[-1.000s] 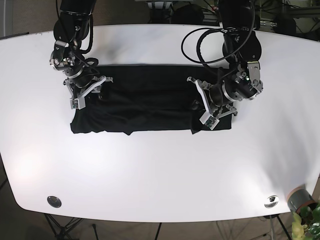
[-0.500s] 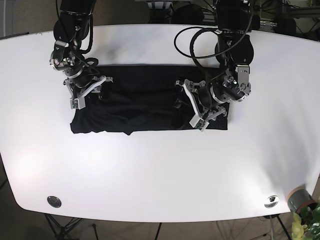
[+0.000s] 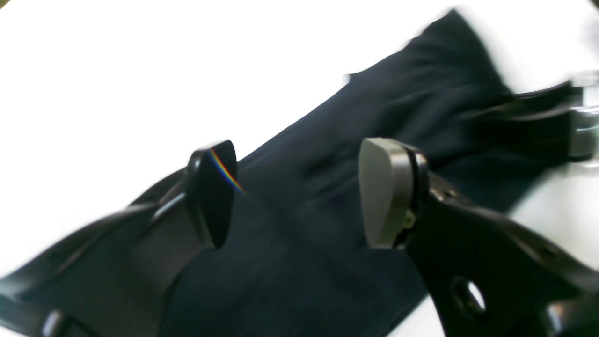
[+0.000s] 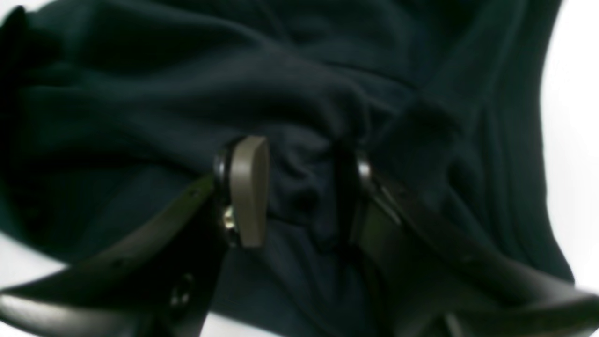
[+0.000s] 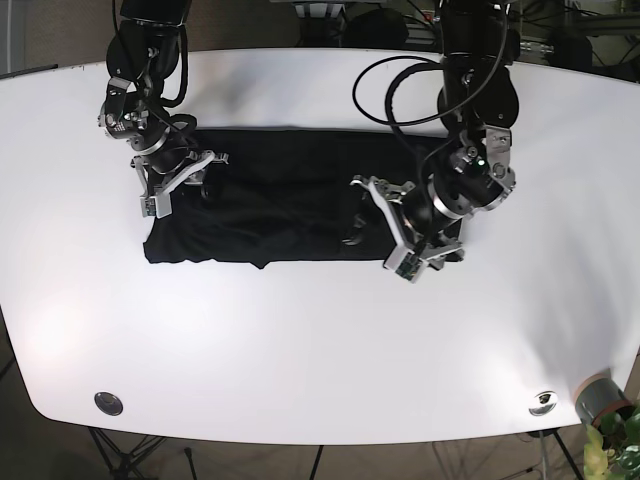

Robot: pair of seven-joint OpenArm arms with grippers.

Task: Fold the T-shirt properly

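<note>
The left gripper (image 3: pixel 299 196) hangs with jaws apart, empty, above the black cotton T-shirt (image 5: pixel 290 210) on the white counter (image 5: pixel 320 340). Farther off, the right gripper (image 4: pixel 299 192) has its jaws part open over a bunched shirt fold. Judging by the long band, sideways folds remain.

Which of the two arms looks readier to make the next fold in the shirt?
Probably the right. The right gripper has black T-shirt fabric bunched just below its empty pads. The left gripper is open, holding nothing.
</note>
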